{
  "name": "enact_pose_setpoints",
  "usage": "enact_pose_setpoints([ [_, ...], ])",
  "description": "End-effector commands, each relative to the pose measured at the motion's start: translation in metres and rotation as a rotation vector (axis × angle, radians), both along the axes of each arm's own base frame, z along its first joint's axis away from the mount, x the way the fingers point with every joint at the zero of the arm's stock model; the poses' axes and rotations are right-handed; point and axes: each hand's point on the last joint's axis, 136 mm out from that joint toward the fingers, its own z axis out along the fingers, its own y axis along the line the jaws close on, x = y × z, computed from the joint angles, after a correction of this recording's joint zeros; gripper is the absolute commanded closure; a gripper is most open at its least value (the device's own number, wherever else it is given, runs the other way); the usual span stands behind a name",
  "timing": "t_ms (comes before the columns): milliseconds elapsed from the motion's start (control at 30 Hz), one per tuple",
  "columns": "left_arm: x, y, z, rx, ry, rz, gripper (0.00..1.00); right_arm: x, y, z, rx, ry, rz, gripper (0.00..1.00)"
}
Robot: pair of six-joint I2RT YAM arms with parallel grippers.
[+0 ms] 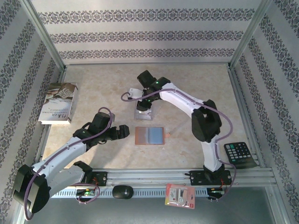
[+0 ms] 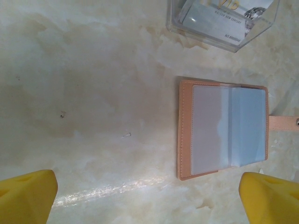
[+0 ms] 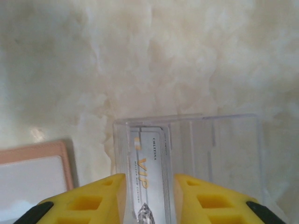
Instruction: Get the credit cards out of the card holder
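The card holder (image 1: 149,136) lies open and flat on the pale marbled table (image 1: 196,84), near its middle. The pocketed lining faces upward (one half looks pale grey, the other light blue), and in the top view the small strap points to the right. Just behind it, a little apart from it, stands a clear plastic box (image 1: 142,113). The right gripper (image 1: 143,104) is directly above this box and points downward. In the right wrist view its yellow fingers (image 3: 100,198) stand a little apart. A pale credit card (image 3: 148,158) with the gold letters "VIP" lies inside the box, in the gap between them. Whether the fingers press on the card or only flank it, I cannot tell. The left gripper (image 1: 122,132) is low over the table, to the left of the holder and not touching it. Its fingers (image 2: 25,196) are wide apart, with bare table under the gap. A book (image 1: 58,103) lies at the left edge of the table and a calculator (image 1: 239,154) at the right edge.
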Motion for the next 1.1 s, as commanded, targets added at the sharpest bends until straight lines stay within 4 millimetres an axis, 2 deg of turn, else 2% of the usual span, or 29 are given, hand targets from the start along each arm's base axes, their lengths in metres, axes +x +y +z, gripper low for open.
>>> enact_pose_setpoints([
  [0, 0.009, 0.006, 0.011, -0.011, -0.063, 0.036, 0.0, 0.011, 0.013, 0.083, 0.276, -0.118, -0.085, 0.66],
  [133, 0.021, 0.012, 0.028, -0.009, -0.156, 0.074, 0.0, 0.013, -0.001, 0.116, 0.474, -0.123, -0.253, 0.64],
  [200, 0.032, 0.015, 0.04, -0.008, -0.224, 0.103, 0.0, 0.015, -0.015, 0.13, 0.604, -0.105, -0.369, 0.62],
  [267, 0.042, 0.018, 0.05, -0.003, -0.289, 0.133, 0.0, 0.017, -0.034, 0.134, 0.712, -0.072, -0.494, 0.58],
  [300, 0.048, 0.021, 0.055, 0.004, -0.316, 0.153, 0.0, 0.015, -0.044, 0.134, 0.752, -0.053, -0.551, 0.46],
  [367, 0.058, 0.027, 0.063, 0.021, -0.352, 0.193, 0.0, 0.012, -0.062, 0.13, 0.785, -0.045, -0.648, 0.36],
  [533, 0.079, 0.041, 0.083, 0.085, -0.404, 0.259, 0.0, -0.004, -0.115, 0.116, 0.8, -0.094, -0.897, 0.27],
  [600, 0.087, 0.047, 0.096, 0.132, -0.454, 0.264, 0.0, -0.012, -0.138, 0.111, 0.797, -0.123, -0.987, 0.2],
  [633, 0.091, 0.052, 0.103, 0.16, -0.485, 0.275, 0.0, -0.016, -0.147, 0.109, 0.796, -0.133, -1.025, 0.13],
  [667, 0.095, 0.059, 0.109, 0.206, -0.526, 0.29, 0.0, -0.02, -0.16, 0.108, 0.804, -0.153, -1.084, 0.02],
  [733, 0.103, 0.074, 0.121, 0.32, -0.614, 0.31, 0.0, -0.026, -0.18, 0.104, 0.806, -0.172, -1.175, 0.02],
  [800, 0.11, 0.099, 0.13, 0.483, -0.685, 0.357, 0.01, -0.033, -0.194, 0.103, 0.787, -0.197, -1.217, 0.02],
  [900, 0.12, 0.137, 0.126, 0.654, -0.719, 0.454, 0.0, -0.039, -0.212, 0.104, 0.771, -0.254, -1.267, 0.02],
  [967, 0.128, 0.155, 0.111, 0.702, -0.681, 0.47, 0.0, -0.039, -0.224, 0.104, 0.748, -0.297, -1.306, 0.02],
  [1067, 0.142, 0.171, 0.074, 0.754, -0.587, 0.432, 0.0, -0.039, -0.246, 0.1, 0.687, -0.358, -1.391, 0.02],
])
